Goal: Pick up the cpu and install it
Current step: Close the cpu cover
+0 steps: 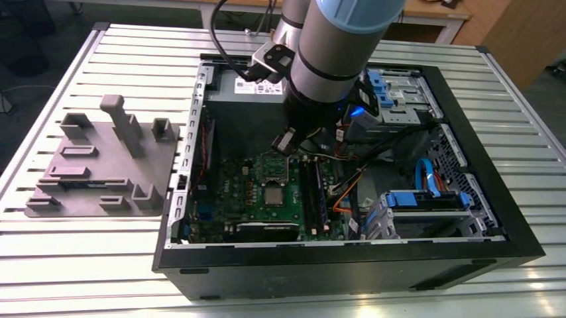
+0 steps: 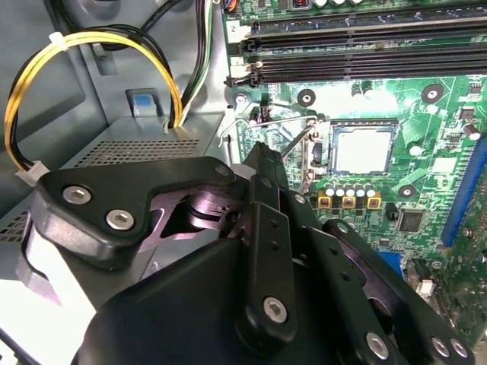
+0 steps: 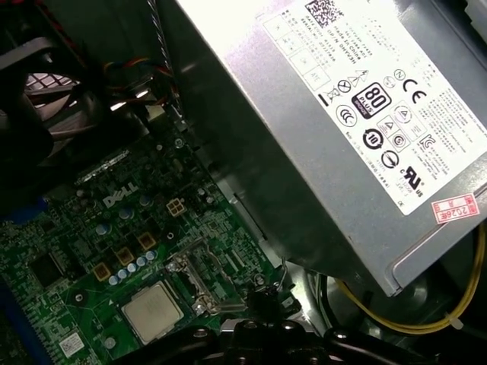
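There is one arm (image 1: 332, 59) and one open computer case (image 1: 354, 255). The case holds one motherboard (image 1: 232, 192), one cpu (image 1: 274, 195) and one power supply (image 3: 342, 152). The second wrist view shows what look like four memory slots (image 2: 358, 53), though the count is hard to make out. One grey fixture (image 1: 97, 165) stands on the tabletop (image 1: 89, 265) at the exterior view's left.

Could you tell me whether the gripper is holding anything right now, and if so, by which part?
Nothing appears to be held: the cpu lies in place on the motherboard, apart from the gripper, which hangs above the board.
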`<state>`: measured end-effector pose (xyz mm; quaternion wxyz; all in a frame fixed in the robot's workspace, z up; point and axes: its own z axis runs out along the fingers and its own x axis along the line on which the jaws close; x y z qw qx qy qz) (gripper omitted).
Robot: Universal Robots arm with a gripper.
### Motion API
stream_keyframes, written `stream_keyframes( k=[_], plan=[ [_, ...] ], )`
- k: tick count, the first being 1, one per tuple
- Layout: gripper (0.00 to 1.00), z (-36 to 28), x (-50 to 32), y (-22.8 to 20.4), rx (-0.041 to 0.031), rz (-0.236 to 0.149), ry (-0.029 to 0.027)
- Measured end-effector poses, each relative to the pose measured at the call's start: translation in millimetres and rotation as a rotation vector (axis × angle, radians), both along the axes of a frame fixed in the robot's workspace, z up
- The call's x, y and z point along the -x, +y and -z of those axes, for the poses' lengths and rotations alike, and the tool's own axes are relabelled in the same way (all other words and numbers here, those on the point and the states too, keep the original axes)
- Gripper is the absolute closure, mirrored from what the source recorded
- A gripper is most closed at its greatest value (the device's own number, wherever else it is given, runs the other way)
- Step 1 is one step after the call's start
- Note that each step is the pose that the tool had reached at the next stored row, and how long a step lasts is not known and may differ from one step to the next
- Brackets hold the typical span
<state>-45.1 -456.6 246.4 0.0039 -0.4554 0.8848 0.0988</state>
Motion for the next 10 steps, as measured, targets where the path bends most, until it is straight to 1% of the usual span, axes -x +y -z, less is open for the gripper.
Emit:
stream_keyframes(
  k=[4,10],
  plan=[
    [0.90,-0.2,0.1,-1.0,0.0009,0.000,0.0000],
    [0.90,-0.4,0.1,-2.6,0.0046,0.000,0.0000]
  ],
)
